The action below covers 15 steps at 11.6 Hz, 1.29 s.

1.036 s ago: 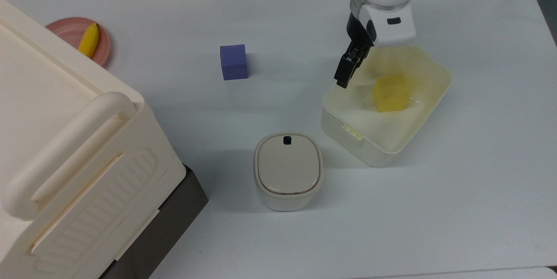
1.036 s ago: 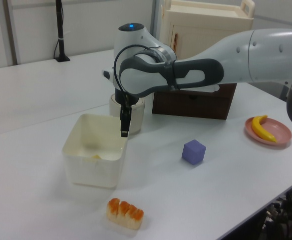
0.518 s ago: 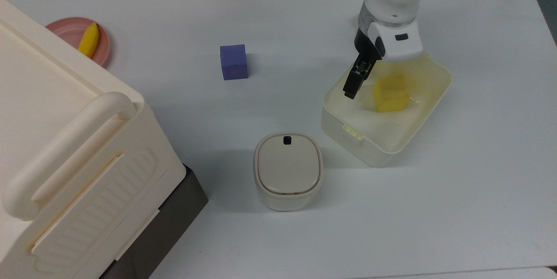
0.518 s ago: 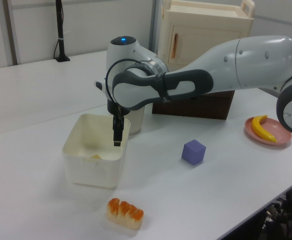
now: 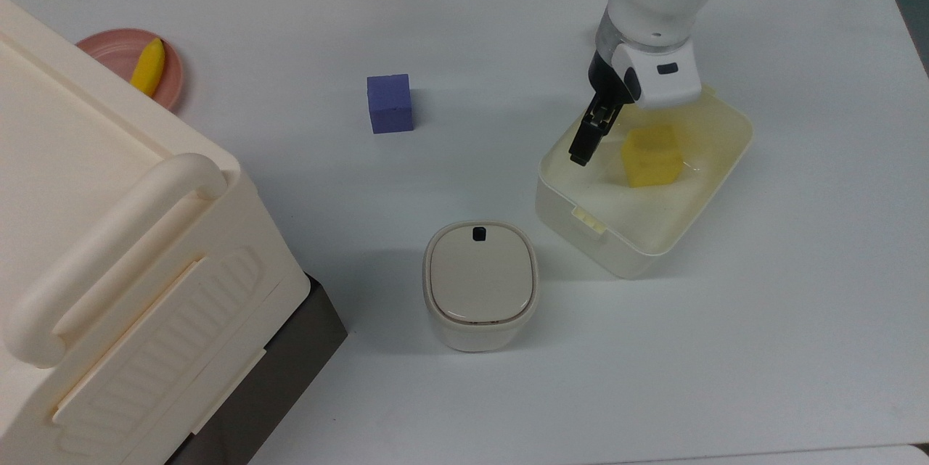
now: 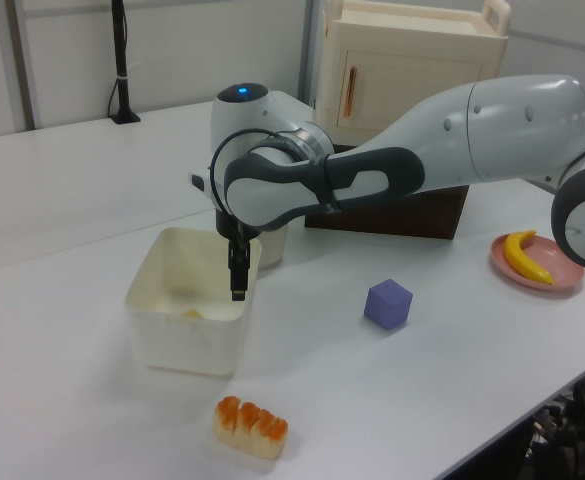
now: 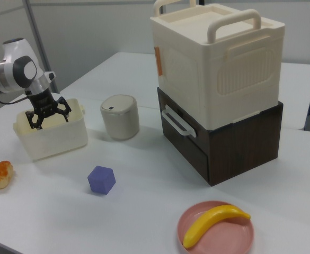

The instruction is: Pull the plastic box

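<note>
The box (image 5: 646,233), a translucent cream plastic tub with rounded corners and a small ribbed latch tab, sits on the smooth white table (image 5: 726,378) just beside the canister (image 5: 480,284) toward the top view's right. A matte yellow block (image 5: 651,154) lies inside. The gripper (image 7: 49,117), fingers spread apart, reaches down inside the box's rim. No writing is readable.

- The large cream bin (image 5: 109,247) is cut off by the top view's left and bottom edges.
- The far corner of the plastic box (image 5: 646,233) is hidden by the arm.
</note>
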Motion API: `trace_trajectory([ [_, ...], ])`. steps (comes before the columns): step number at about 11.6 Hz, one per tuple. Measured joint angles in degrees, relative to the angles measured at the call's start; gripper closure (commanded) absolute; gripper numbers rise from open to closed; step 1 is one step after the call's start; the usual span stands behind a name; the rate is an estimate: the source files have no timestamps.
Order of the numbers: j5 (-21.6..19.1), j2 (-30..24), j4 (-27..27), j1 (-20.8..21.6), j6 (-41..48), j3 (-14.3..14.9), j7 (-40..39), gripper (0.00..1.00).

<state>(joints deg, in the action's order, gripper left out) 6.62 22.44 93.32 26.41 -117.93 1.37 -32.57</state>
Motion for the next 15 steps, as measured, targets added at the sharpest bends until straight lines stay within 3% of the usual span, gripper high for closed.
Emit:
trace_trajectory([
  [7,0.0,-7.5,10.7,-0.2,0.0,0.3,0.0,0.00],
  [11,2.9,-8.9,12.9,-0.9,0.1,3.6,-0.1,0.00],
  [13,3.1,-8.9,12.9,-1.1,0.1,6.4,-1.3,0.00],
  [15,3.1,-9.0,12.9,-2.1,0.1,7.2,-2.2,0.00],
])
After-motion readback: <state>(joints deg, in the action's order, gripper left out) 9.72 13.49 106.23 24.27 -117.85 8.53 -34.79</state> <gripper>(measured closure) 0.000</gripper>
